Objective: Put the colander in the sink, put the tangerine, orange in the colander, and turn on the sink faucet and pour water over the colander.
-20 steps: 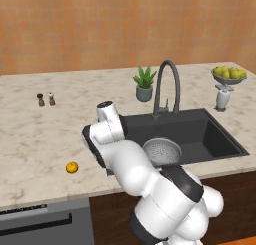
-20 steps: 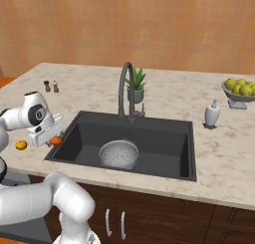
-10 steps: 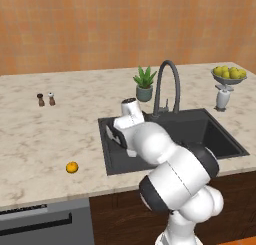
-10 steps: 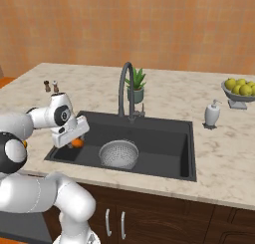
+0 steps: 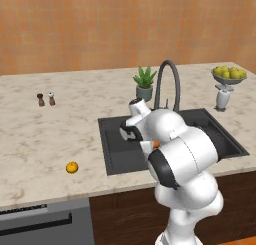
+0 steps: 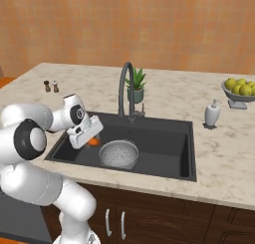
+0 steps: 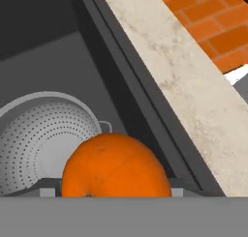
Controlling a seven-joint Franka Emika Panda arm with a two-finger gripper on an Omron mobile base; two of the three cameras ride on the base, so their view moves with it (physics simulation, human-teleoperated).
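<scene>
We see the gripper (image 6: 92,139) hanging over the left part of the sink (image 6: 164,161), its fingers clamped on an orange fruit (image 6: 93,142). In the hand view that fruit (image 7: 116,167) sits between the fingertips, with the colander (image 7: 41,139) beyond it on the sink floor (image 7: 53,62). In the left base view a sliver of the held fruit (image 5: 156,144) peeks out beside the arm, above the sink (image 5: 116,149).

The colander (image 6: 119,153) stands upright in the sink, left of its middle and just right of the gripper; it holds nothing that we can make out. The faucet (image 6: 125,91) rises at the back rim of the sink, its spout arching forward. Whether water runs we cannot tell.

A 2nd orange fruit (image 5: 72,167) lies on the counter (image 5: 45,134), well left of the sink and near the front edge. We cannot tell which of the 2 is the tangerine.
</scene>
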